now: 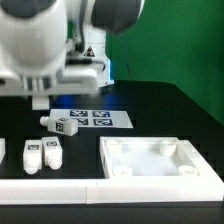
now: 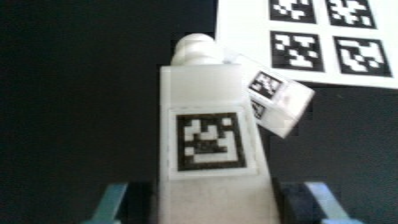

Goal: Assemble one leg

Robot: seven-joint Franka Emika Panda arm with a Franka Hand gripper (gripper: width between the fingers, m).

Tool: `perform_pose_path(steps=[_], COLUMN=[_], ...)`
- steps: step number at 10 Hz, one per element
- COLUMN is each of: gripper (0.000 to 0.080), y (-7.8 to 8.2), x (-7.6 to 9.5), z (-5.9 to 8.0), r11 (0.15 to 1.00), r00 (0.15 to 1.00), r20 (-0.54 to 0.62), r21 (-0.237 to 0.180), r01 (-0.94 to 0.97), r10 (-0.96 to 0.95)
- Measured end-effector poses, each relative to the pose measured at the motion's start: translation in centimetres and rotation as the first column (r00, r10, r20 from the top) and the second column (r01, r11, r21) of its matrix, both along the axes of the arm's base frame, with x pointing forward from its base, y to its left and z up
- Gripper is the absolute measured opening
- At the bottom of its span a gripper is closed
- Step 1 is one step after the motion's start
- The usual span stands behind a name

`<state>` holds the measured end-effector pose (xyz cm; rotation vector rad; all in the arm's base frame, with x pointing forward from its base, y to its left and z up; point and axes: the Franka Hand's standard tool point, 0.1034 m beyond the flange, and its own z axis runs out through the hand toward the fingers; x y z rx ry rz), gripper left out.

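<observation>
A white stubby leg [image 1: 62, 124] with a black-and-white tag lies on its side on the black table, just in front of the marker board [image 1: 97, 118]. In the wrist view another leg [image 2: 214, 120] fills the middle, tag side up. My gripper [image 1: 40, 102] holds this leg above the table. In the wrist view my gripper [image 2: 219, 202] straddles the leg, and the blue fingertips are closed against the leg. The jaws are closed on the leg and hold it.
Two more legs [image 1: 31, 154] [image 1: 52, 152] lie at the exterior view's front left, and the end of a white side rail shows at the left edge [image 1: 2, 151]. The large flat white panel [image 1: 160, 160] lies at the front right. A white rail [image 1: 60, 187] runs along the front edge.
</observation>
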<state>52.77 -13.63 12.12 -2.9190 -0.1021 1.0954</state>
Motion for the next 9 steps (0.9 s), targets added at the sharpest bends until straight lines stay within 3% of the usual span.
perform_pose_path(steps=[1,2,4,5,6,7,9], gripper=[0.0285,0.0285,0.0285,0.0285,0.0285,0.0285,0.0285], y=[-0.3,-0.2,-0.6,-0.3,2.0,5.4,9.4], x=[0.8,-0.3,0.9,0.6,2.7,4.9,7.6], z=[-0.3,-0.2,-0.2,0.1,1.3,3.1,4.1], r11=[1.000,1.000,1.000,1.000,0.999,0.999,0.995], r00=[0.992,0.990,0.957,0.949,0.916,0.869,0.798], r20=[0.127,0.138,0.291,0.315,0.400,0.494,0.601], r21=[0.008,0.014,0.009,0.009,-0.015,-0.024,-0.041], r01=[-0.007,0.000,-0.004,-0.002,0.039,0.042,0.095], r10=[0.006,-0.002,0.002,-0.001,-0.029,-0.024,-0.052])
